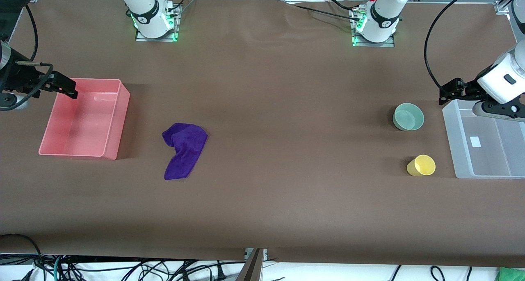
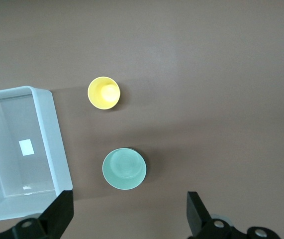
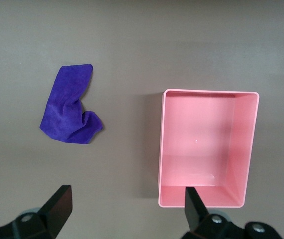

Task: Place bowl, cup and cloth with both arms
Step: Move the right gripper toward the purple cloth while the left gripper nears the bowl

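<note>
The mint-green bowl [image 1: 408,116] stands upright on the table beside the clear bin; it also shows in the left wrist view [image 2: 124,169]. The yellow cup [image 1: 421,165] lies nearer the front camera than the bowl, and shows in the left wrist view [image 2: 104,92]. The purple cloth [image 1: 183,149] lies crumpled beside the pink bin, and shows in the right wrist view [image 3: 70,105]. My left gripper [image 1: 450,91] is open and empty, high over the clear bin's corner. My right gripper [image 1: 61,85] is open and empty, high over the pink bin's edge.
A pink bin [image 1: 113,127] sits at the right arm's end of the table, empty. A clear plastic bin [image 1: 451,129] sits at the left arm's end, empty but for a white label. Cables hang along the table's front edge.
</note>
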